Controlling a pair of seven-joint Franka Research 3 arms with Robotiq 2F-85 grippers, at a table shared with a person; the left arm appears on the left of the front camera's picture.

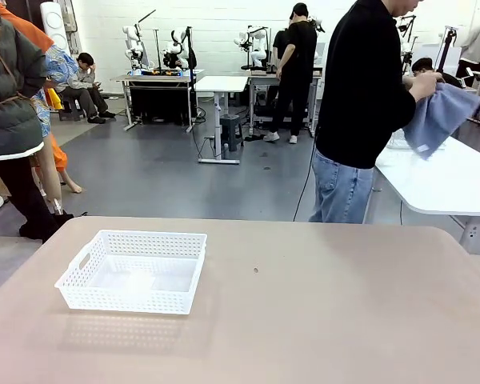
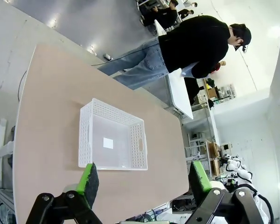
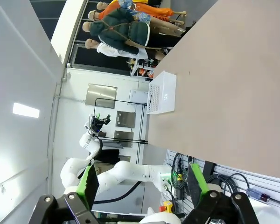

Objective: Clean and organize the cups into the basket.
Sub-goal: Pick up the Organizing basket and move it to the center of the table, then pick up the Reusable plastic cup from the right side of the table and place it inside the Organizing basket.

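The white lattice basket (image 1: 134,270) sits on the left part of the beige table with nothing in it; it lies below my left gripper in the left wrist view as the basket (image 2: 113,136) and far off in the right wrist view as the basket (image 3: 162,92). The cups are out of view. My left gripper (image 2: 143,179) hangs open high above the table, nothing between its green pads. My right gripper (image 3: 142,180) is open too, raised well clear of the table. A person in a black top (image 1: 364,88) stands beyond the far edge, turned to a side table, holding a blue-grey cloth (image 1: 440,116).
The beige table (image 1: 320,304) stretches bare to the right of the basket, with a tiny dark speck (image 1: 255,270) near its middle. A white side table (image 1: 440,180) stands at the far right. The other white arm (image 3: 116,172) shows in the right wrist view.
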